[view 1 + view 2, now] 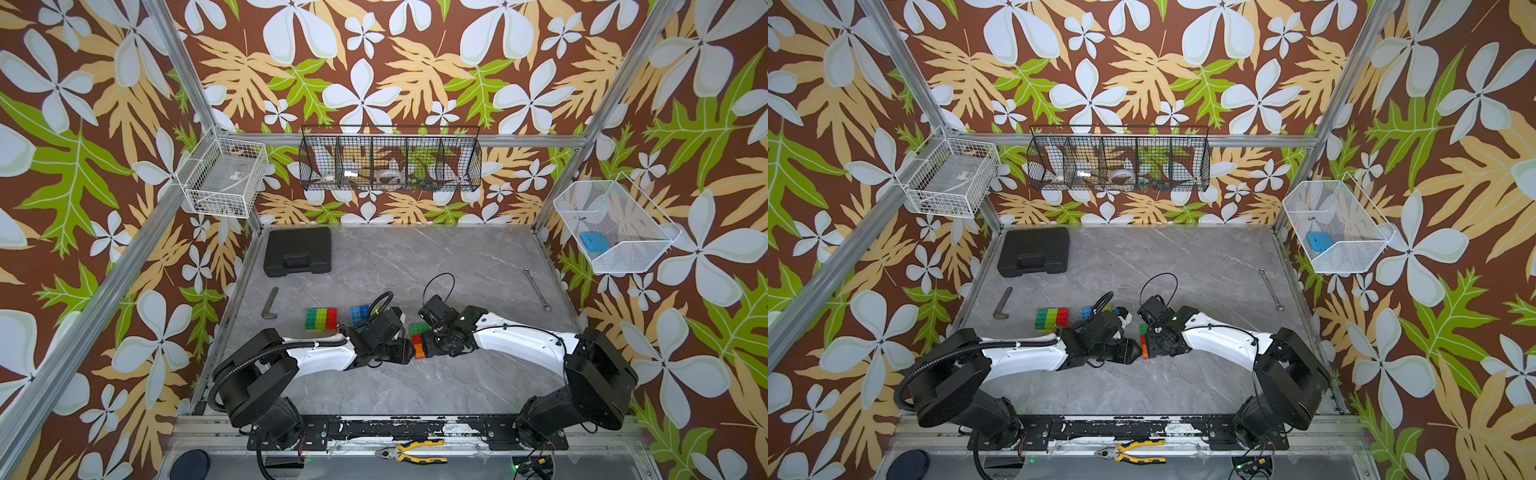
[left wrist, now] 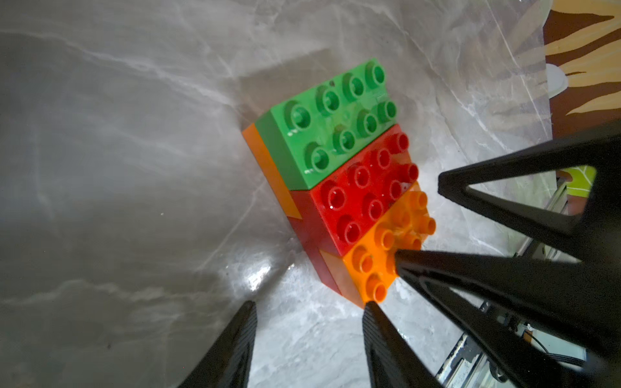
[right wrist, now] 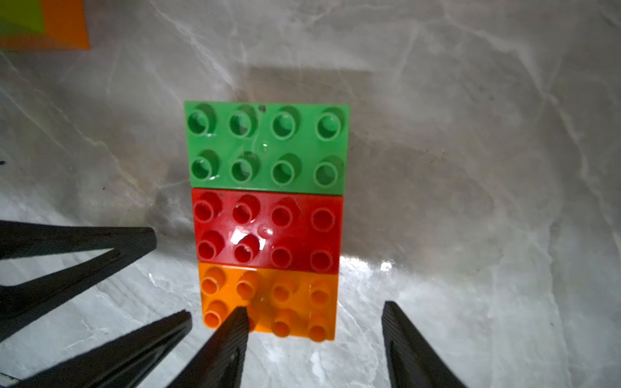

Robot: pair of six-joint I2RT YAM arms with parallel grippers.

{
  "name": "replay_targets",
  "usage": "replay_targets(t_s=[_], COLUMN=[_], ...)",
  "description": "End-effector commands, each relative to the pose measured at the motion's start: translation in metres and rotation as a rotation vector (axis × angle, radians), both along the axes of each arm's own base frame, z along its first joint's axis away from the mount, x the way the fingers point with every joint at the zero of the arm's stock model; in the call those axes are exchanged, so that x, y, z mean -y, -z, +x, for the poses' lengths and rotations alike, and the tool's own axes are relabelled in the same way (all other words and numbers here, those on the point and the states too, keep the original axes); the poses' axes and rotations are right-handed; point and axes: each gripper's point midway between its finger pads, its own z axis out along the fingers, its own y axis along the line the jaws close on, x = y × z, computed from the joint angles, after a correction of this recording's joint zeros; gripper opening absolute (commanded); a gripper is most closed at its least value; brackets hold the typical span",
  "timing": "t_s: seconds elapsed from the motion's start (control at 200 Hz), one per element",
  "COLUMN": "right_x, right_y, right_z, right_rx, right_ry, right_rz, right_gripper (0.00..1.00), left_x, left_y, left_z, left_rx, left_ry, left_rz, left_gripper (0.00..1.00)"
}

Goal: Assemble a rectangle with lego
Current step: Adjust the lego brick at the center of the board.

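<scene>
Left fingers and right fingers gape empty by the lego, lengthwise front-to-back, green end rearmost.

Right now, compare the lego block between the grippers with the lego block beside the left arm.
The centre block shows green, red and orange stripes; the side block shows green, yellowish and red.
The centre block's stripes line up away from the robot; the side block's run side by side.
The centre block sits between the left gripper and right gripper; the side block has no gripper at it.
Both lie studs-up on the table.
</scene>
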Motion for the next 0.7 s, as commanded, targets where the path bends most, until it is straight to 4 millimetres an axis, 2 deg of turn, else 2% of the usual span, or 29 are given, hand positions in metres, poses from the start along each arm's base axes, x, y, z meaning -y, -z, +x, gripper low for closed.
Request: replay_targets(t_s=[0.0,0.255,0.36,0.445,0.495,0.541,0.626,0.691], right_x=[0.012,0.012,0.002,-0.003,-0.003,0.000,-0.001,-0.012], right_y=[0.010,0.013,-0.009,-0.036,-0.047,-0.050,-0.045,-0.041], right_z=[-0.008,-0.009,0.006,0.022,0.024,0.018,-0.008,-0.031], right_rx=[-0.028,-0.034,0.027,0.090,0.103,0.088,0.038,-0.003], right_ry=[0.007,-0.001,-0.017,-0.020,-0.019,-0.008,0.006,0.022], right_rz=[-0.054,-0.073,-0.049,-0.047,-0.041,-0.037,0.013,0.085], right_gripper=[0.62,0.61,0.67,0.69,0.69,0.68,0.61,0.49], left_x=[0.006,0.009,0.005,0.005,0.004,0.001,-0.016,-0.038], left_y=[-0.006,-0.003,-0.015,-0.037,-0.053,-0.065,-0.077,-0.078], left_z=[0.002,0.004,0.007,0.014,0.018,0.022,0.032,0.043], left_rx=[0.012,0.013,0.050,0.100,0.132,0.161,0.203,0.230], left_ry=[0.005,0.011,0.005,0.003,-0.005,-0.018,-0.060,-0.114], left_rz=[-0.026,-0.022,-0.021,-0.031,-0.039,-0.043,-0.032,-0.010], left_gripper=[0.54,0.51,0.53,0.56,0.57,0.58,0.59,0.59])
